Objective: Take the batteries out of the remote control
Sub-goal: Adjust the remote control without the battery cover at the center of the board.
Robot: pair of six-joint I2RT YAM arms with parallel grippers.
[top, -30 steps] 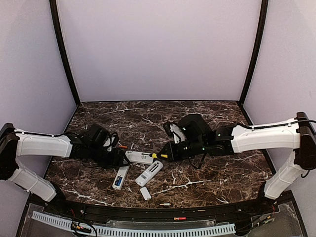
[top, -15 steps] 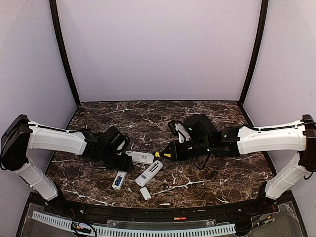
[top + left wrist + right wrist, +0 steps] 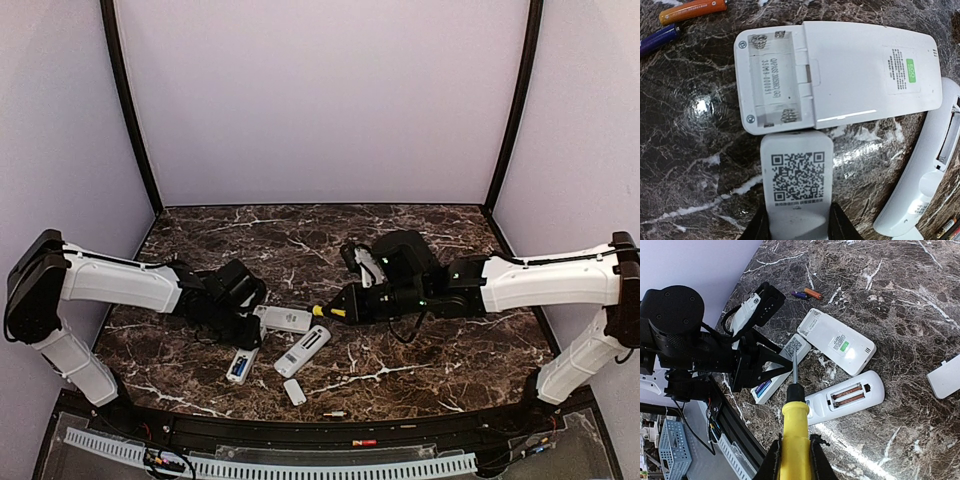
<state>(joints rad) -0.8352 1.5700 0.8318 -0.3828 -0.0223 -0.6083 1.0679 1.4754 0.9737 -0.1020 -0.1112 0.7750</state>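
Observation:
My left gripper (image 3: 796,222) is shut on the end of a narrow white remote with a QR label (image 3: 796,175). That remote (image 3: 781,368) holds blue batteries (image 3: 762,388) in its open bay. A wide white remote (image 3: 850,75) lies just beyond it, its bay (image 3: 772,80) open and empty. An orange battery (image 3: 692,11) and a blue battery (image 3: 659,40) lie loose past it. A curved remote (image 3: 845,396) holds two copper-coloured batteries (image 3: 847,394). My right gripper (image 3: 794,455) is shut on a yellow-handled screwdriver (image 3: 792,430), whose tip hovers over the QR remote.
A small white cover (image 3: 945,377) lies to the right, another (image 3: 294,391) near the front edge. A loose battery (image 3: 335,413) rests on the front rail. The left arm (image 3: 120,285) and right arm (image 3: 530,280) stay apart at mid-table. Purple walls enclose the marble table (image 3: 430,370).
My left gripper has moved down to the QR remote and closed on its end. My right gripper has shifted slightly right with the screwdriver.

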